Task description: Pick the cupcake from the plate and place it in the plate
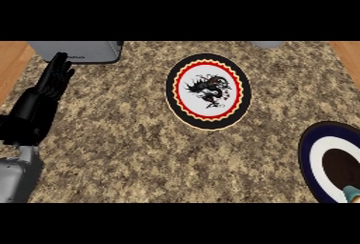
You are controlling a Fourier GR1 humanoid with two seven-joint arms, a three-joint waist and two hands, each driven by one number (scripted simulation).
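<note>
Bench [134,143]: speckled granite top, wood showing at the upper left and upper right corners.

Left robot hand [44,93]: black, at the view's left edge, resting. Fingers straight and together, pointing toward the far side, holding nothing. Grey forearm enters from the lower left corner, angled slightly rightward.

Right robot hand: out of view.

Dragon plate [208,91]: near the centre, toward the far side. Black scalloped rim, red ring, white centre with a black dragon figure. Nothing lies on it.

Blue plate [313,155]: at the right edge, cut off by the frame. Dark blue rim, white ring, dark brown centre. Well apart from the dragon plate.

Cupcake [352,193]: only a small teal and tan piece shows at the lower right, on the blue plate's near part; the rest is cut off.

Grey box [81,50]: far left corner of the bench, just beyond the left robot hand's fingertips.

Grey item [267,44]: far edge, right of centre, mostly cut off; cannot tell what it is.
</note>
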